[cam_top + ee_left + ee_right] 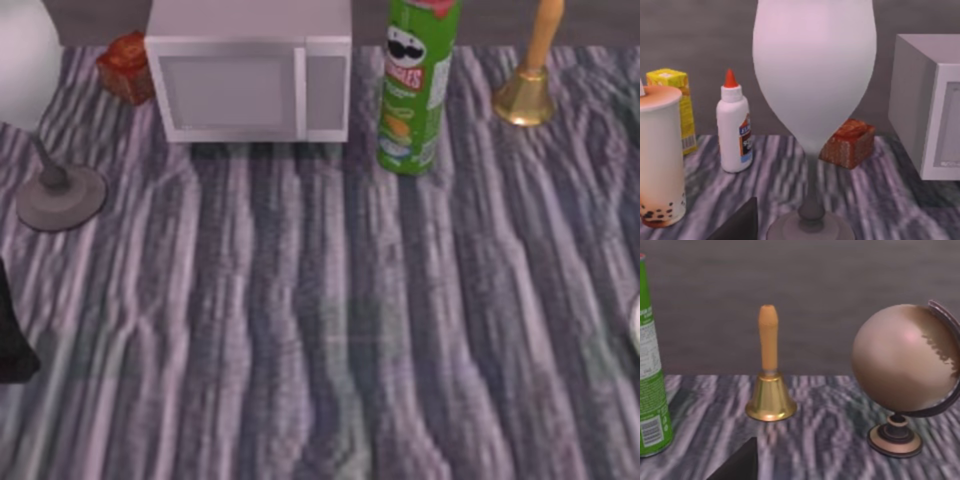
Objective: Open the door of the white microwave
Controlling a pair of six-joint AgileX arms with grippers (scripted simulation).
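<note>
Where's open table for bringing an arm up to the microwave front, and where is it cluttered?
Free: the broad table in front of the white microwave and its door. Crowded: the far row, with the red box and lamp at left, the Pringles can close at right, then the bell.

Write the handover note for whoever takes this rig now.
Left gripper: parked at the table's left edge, only a dark tip visible.
Right gripper: parked on the right, likewise.
White microwave: at the back, between a red box and a green Pringles can.
Door: shut, untouched.
Done: nothing.
Left: reach the door and swing it open.
</note>
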